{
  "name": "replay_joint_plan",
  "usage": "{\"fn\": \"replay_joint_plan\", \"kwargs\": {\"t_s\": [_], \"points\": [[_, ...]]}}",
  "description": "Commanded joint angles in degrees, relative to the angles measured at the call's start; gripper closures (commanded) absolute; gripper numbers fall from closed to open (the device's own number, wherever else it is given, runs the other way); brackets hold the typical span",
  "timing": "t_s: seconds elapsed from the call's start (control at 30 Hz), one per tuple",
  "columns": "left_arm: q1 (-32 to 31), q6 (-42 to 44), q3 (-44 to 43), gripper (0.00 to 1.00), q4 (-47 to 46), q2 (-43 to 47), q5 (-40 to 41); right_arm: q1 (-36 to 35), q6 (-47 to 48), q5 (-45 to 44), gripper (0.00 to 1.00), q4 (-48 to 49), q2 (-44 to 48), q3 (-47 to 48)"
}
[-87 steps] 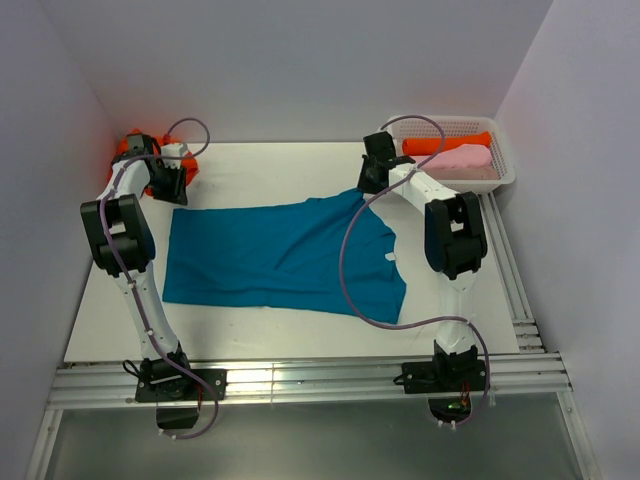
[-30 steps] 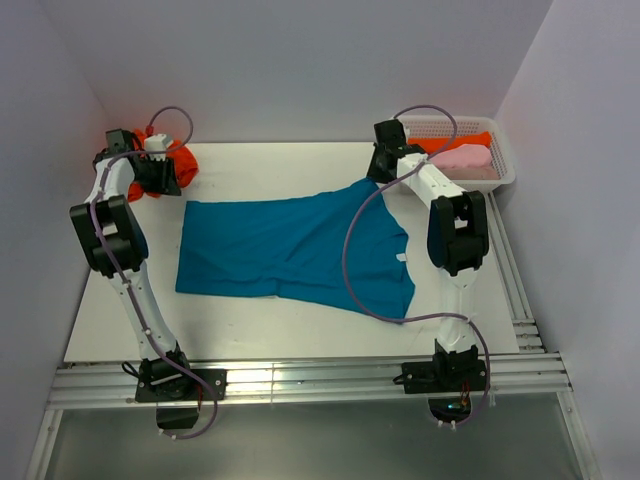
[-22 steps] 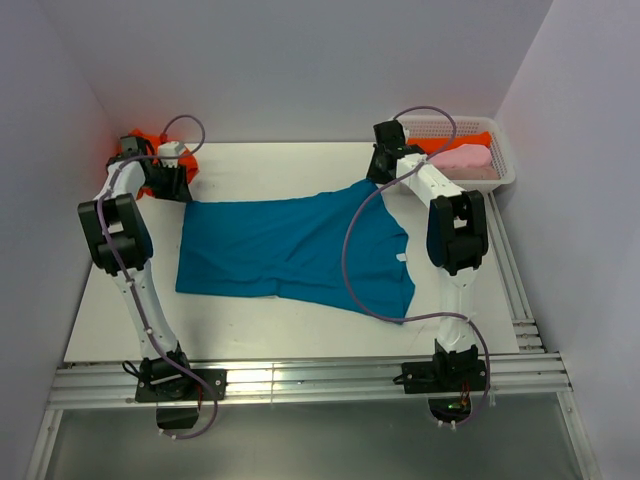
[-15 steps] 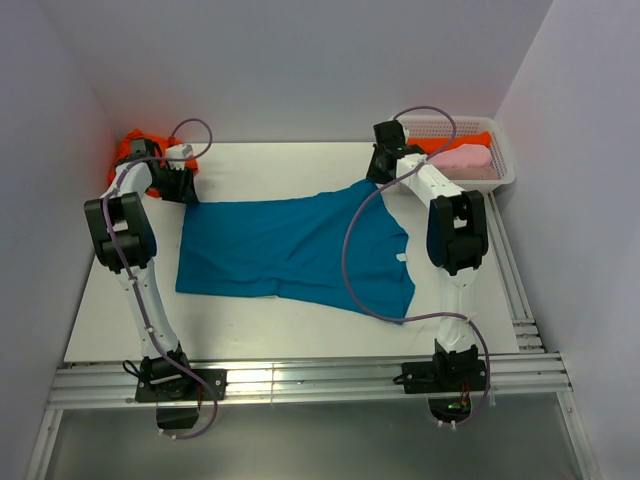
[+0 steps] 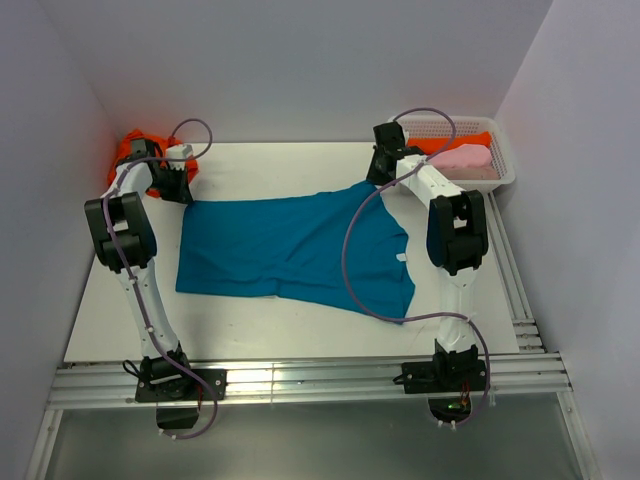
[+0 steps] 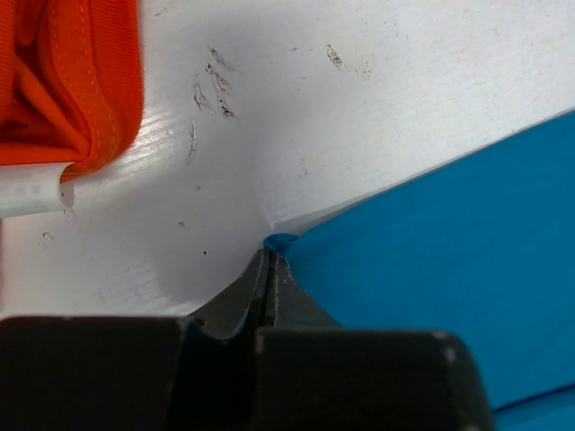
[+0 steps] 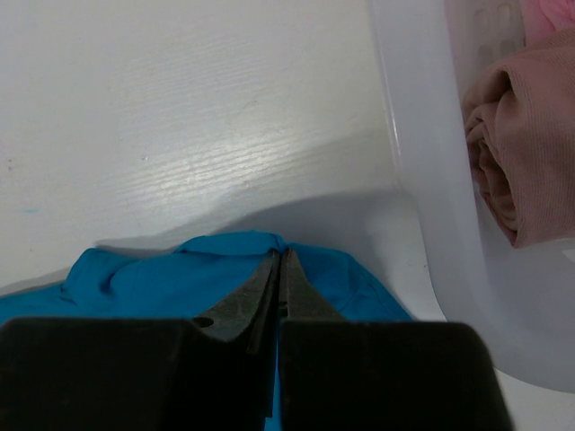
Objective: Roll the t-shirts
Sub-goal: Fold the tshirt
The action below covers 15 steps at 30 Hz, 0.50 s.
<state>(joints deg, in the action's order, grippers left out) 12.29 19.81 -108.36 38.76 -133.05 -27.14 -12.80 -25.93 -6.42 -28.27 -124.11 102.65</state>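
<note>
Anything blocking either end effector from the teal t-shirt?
Nothing visible. The left end effector is shut on the far left corner of the teal t-shirt, the right end effector on its far right edge.

Lighting bright and diffuse from overhead, with a glare band along the near edge of the table (image 5: 250,335). Shadows soft; in its wrist view the left gripper (image 6: 270,259) reads dark and slightly blurred.
</note>
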Motion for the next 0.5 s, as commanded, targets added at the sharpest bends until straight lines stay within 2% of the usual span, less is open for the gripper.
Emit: {"fn": "replay_joint_plan", "kwargs": {"t_s": [0.0,0.13,0.47], "points": [[0.2,0.1,-0.3,1.00,-2.7,2.5,0.2,0.6,0.4,-1.2,1.00,1.6,0.7,0.9],[1.2,-1.0,-0.5,1.00,-5.0,3.9,-0.9,0.6,0.6,-2.6,1.00,2.8,2.4,0.0],[2.4,-0.4,-4.9,1.00,-3.7,2.9,-2.2,0.8,0.4,-3.7,1.00,2.3,4.1,-0.8]]}}
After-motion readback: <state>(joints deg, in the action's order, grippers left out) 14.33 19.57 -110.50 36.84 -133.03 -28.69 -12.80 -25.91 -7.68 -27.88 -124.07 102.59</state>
